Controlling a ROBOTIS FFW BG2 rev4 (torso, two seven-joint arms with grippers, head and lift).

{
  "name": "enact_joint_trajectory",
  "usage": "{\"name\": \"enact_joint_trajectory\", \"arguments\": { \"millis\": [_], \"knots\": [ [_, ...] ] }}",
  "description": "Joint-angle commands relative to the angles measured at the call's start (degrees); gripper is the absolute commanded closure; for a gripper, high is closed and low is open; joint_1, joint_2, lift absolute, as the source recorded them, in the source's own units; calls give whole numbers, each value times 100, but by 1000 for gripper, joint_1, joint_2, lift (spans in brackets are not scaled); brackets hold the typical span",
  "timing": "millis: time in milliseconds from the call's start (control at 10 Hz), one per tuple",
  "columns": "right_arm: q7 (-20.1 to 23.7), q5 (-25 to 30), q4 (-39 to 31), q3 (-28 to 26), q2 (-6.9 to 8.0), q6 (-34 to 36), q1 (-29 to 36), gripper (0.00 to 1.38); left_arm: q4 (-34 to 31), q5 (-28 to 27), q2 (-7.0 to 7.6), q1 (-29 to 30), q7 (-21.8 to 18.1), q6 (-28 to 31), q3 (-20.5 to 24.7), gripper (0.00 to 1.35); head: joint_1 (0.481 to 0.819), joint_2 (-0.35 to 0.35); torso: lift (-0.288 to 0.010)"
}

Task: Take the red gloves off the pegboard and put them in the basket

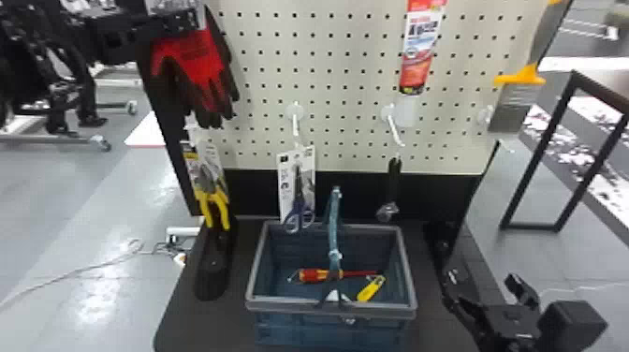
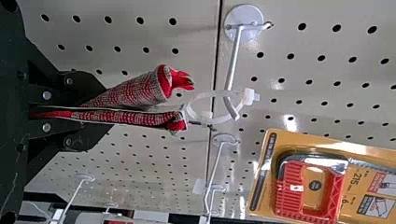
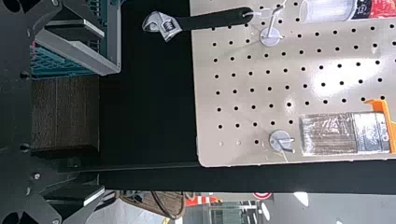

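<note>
I am gripping the red gloves (image 1: 201, 58) by the cuff at the pegboard (image 1: 346, 84).
My left gripper (image 1: 164, 25) is closing its fingers tightly on the cuff, and the gloves are hanging fingers-down in front of the board's left side; a white plastic loop (image 2: 208, 115) at the cuff is circling the end of a hook (image 2: 232, 70). My right gripper (image 1: 486, 284) is waiting to the right of the basket (image 1: 281, 304), its fingers standing wide apart with nothing between them. The basket is sitting below the pegboard, holding a red-and-yellow screwdriver (image 1: 311, 275) and a yellow tool (image 1: 372, 289). Yellow-handled pliers (image 1: 215, 206) are hanging below the gloves, and scissors (image 1: 299, 215) are hanging above the basket's back rim.
</note>
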Motion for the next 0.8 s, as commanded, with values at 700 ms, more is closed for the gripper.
{"name": "enact_joint_trajectory", "arguments": {
  "millis": [700],
  "knots": [
    [0, -12, 0, 0, -10, 24, 9, 136, -721, 543, -97, 151, 411, -191, -169, 1220, 549, 0, -100]
  ]
}}
